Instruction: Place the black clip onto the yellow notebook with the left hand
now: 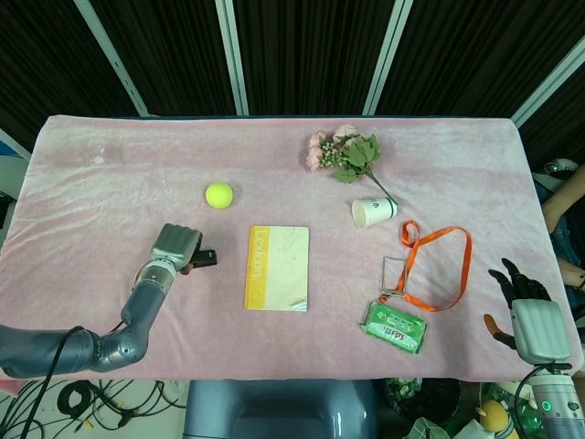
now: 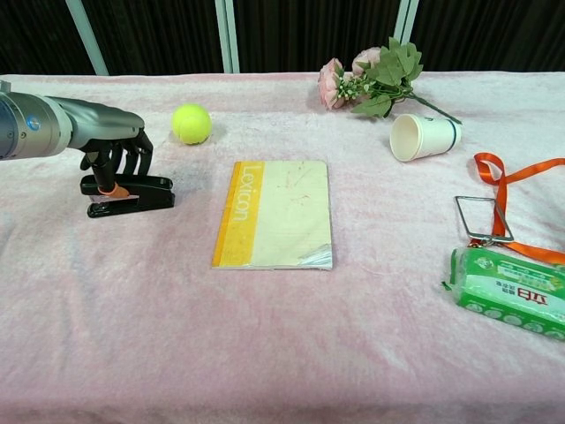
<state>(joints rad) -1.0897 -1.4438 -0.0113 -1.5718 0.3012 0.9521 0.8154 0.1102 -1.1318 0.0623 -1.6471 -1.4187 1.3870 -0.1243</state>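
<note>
1. Left arm [image 2: 53, 128]: smooth grey metallic casing, blue ring mark near its upper end
2. Left hand [image 1: 175, 245]: grey back plate, black fingers [image 2: 124, 159], orange fingertip pad
3. Right hand [image 1: 530, 325]: light grey back plate, black fingers

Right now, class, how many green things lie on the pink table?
2. The green wipes packet lies near the front right, beside the orange lanyard. The leafy flower sprig lies at the back, behind the paper cup. None seem hidden.

Left hand [image 1: 175, 245] over black clip [image 1: 205, 259], beside yellow notebook [image 1: 277, 268].
</note>
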